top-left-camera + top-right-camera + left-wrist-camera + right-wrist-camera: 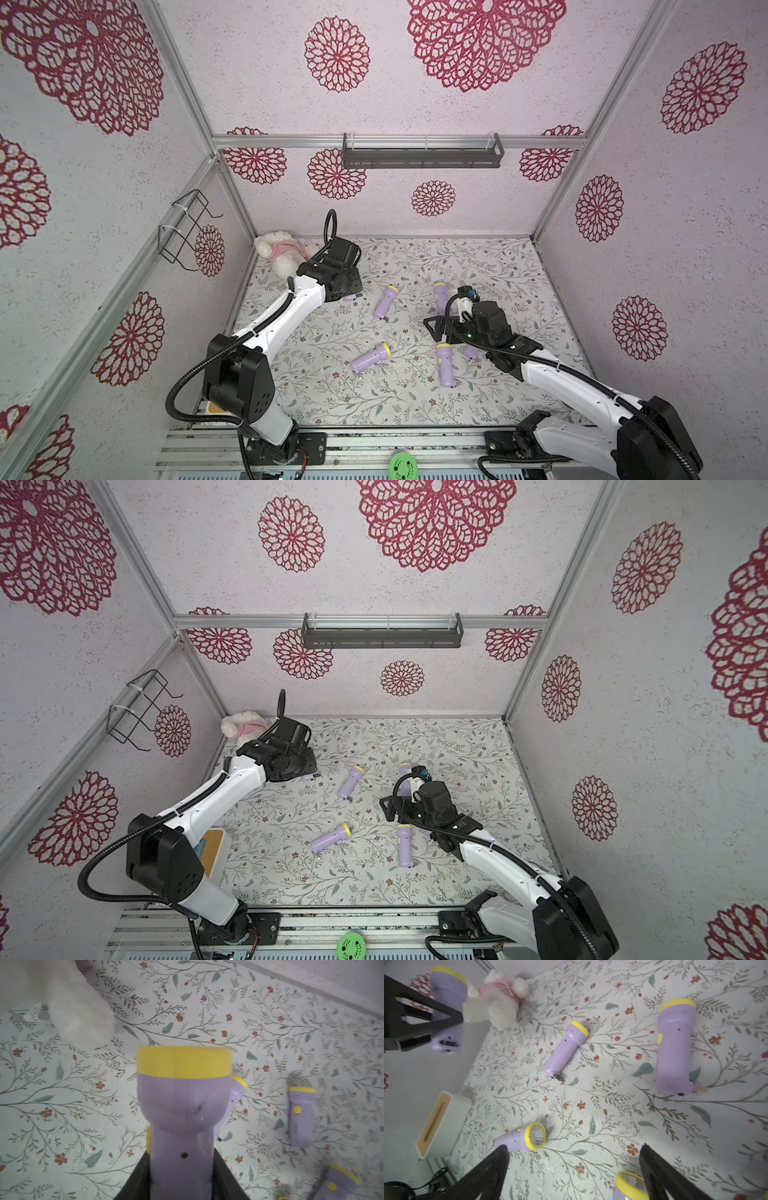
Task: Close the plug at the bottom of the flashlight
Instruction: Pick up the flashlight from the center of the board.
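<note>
My left gripper (181, 1153) is shut on the purple body of a yellow-headed flashlight (182, 1101), held off the table near the far left corner. In the right wrist view that same flashlight (446, 1001) hangs between the left gripper's black fingers (425, 1016). Its bottom end (446, 1044) faces the camera and shows a dark slot; how the plug lies there I cannot tell. In a top view only its bottom tip (351, 297) peeks out under the wrist. My right gripper (575, 1147) stands open and holds nothing, above the mat's middle (434, 326).
Several more purple flashlights lie on the floral mat (316, 395): one (384, 302) with prongs sticking out, others (439, 295), (371, 357), (444, 365). A plush toy (280, 253) fills the far left corner. A white box (214, 850) stands at the left edge.
</note>
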Available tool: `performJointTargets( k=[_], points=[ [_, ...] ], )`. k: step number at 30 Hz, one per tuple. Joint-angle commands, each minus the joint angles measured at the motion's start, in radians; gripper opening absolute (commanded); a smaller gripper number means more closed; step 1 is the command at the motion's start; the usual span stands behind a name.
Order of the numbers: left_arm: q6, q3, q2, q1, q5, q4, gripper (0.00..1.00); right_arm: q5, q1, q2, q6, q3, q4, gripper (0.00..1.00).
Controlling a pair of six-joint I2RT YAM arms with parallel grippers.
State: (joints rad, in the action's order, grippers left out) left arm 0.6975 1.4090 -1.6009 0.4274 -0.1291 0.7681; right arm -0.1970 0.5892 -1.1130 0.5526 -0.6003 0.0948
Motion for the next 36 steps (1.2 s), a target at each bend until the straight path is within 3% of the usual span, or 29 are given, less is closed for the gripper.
performJointTargets(
  k=[1,10,14,18,36],
  points=[
    [0.07,-0.004,0.076,0.001,0.134,-0.095,0.0,-0.125,0.007,0.027,0.096,-0.023,0.162,0.99],
    [0.202,-0.162,0.232,-0.034,0.347,-0.434,0.0,-0.276,0.006,-0.059,0.366,-0.028,0.484,0.99],
    [0.226,-0.195,0.259,-0.049,0.391,-0.516,0.0,-0.325,0.006,-0.117,0.482,-0.021,0.668,0.99],
    [0.326,-0.273,0.269,-0.086,0.468,-0.677,0.0,-0.337,0.006,-0.172,0.601,-0.003,0.858,0.99],
    [0.605,-0.478,0.218,-0.104,0.494,-1.174,0.0,-0.178,0.046,-0.363,0.891,0.035,1.28,0.99]
  ],
)
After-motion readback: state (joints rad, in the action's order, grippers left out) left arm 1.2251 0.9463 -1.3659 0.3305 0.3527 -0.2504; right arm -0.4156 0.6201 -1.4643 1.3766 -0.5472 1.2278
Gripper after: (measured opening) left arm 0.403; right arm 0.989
